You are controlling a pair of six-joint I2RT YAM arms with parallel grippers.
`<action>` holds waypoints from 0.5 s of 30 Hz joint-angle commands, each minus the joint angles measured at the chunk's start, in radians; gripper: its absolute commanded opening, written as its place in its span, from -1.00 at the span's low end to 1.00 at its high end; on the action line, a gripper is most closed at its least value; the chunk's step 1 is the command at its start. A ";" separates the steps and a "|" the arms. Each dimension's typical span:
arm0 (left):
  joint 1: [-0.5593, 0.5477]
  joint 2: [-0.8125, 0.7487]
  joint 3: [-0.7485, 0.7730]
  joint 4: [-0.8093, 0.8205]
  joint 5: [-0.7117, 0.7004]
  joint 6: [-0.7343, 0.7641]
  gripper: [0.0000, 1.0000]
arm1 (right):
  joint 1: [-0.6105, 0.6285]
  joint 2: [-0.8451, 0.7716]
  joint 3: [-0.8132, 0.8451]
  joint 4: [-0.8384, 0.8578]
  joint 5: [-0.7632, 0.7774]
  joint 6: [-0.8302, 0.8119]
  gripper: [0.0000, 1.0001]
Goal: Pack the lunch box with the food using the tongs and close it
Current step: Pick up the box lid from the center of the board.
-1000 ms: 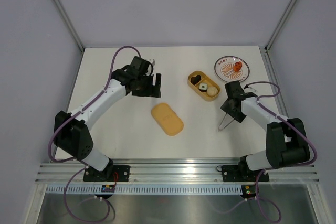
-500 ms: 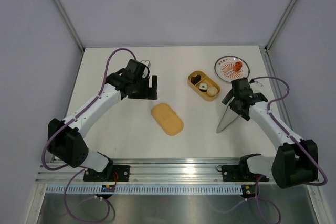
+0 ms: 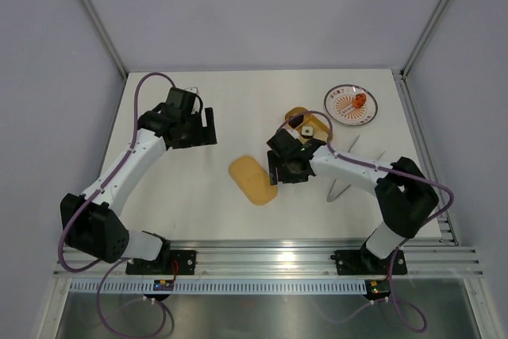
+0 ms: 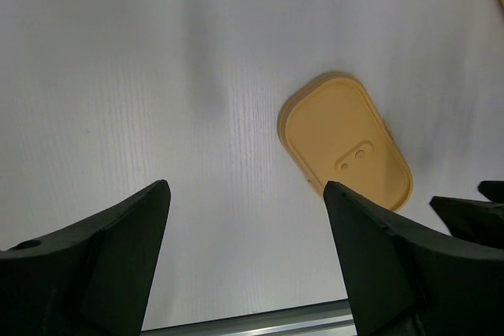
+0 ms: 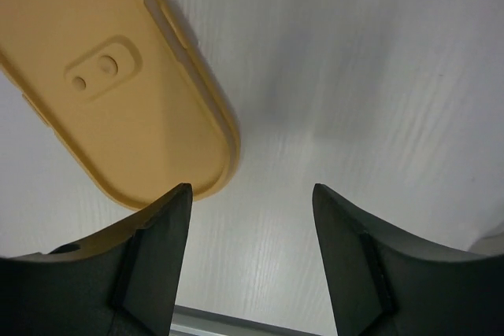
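Observation:
The mustard lunch box (image 3: 297, 114) stands open at the back centre, partly hidden by my right arm, with a pale piece of food (image 3: 306, 129) showing inside. Its flat lid (image 3: 252, 180) (image 4: 346, 143) (image 5: 110, 76) lies apart on the table in front. The silver tongs (image 3: 333, 190) lie loose on the table to the right, their middle crossed by my right arm. My right gripper (image 3: 286, 175) (image 5: 252, 194) hangs open just right of the lid, holding nothing. Over bare table left of the lid, my left gripper (image 3: 206, 127) (image 4: 246, 190) is open and empty.
A round patterned plate (image 3: 341, 109) with an orange-red piece (image 3: 359, 100) sits at the back right. The metal rail (image 3: 270, 256) runs along the table's near edge. Grey walls close in the sides and back.
The right gripper let go of the tongs, which now lie on the table, and swung left to the lid's right edge. The left arm drew back toward the left.

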 commanded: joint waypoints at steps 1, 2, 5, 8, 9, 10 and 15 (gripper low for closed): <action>0.002 -0.051 -0.004 0.005 -0.013 -0.010 0.67 | 0.020 0.069 0.055 0.049 -0.065 -0.060 0.39; 0.002 -0.055 -0.005 0.004 -0.015 -0.012 0.67 | 0.020 0.080 0.061 0.057 -0.070 -0.057 0.35; 0.002 -0.067 -0.022 0.005 -0.016 -0.012 0.67 | 0.020 0.116 0.083 0.063 -0.074 -0.060 0.25; 0.005 -0.071 -0.041 0.015 -0.015 -0.017 0.67 | 0.020 0.165 0.098 0.077 -0.100 -0.068 0.18; 0.005 -0.071 -0.044 0.019 -0.012 -0.020 0.67 | 0.022 0.176 0.101 0.077 -0.108 -0.071 0.16; 0.004 -0.071 -0.047 0.019 -0.010 -0.020 0.67 | 0.020 0.185 0.106 0.082 -0.123 -0.071 0.15; 0.013 -0.078 -0.056 0.027 -0.004 -0.015 0.67 | 0.020 0.222 0.106 0.096 -0.142 -0.071 0.02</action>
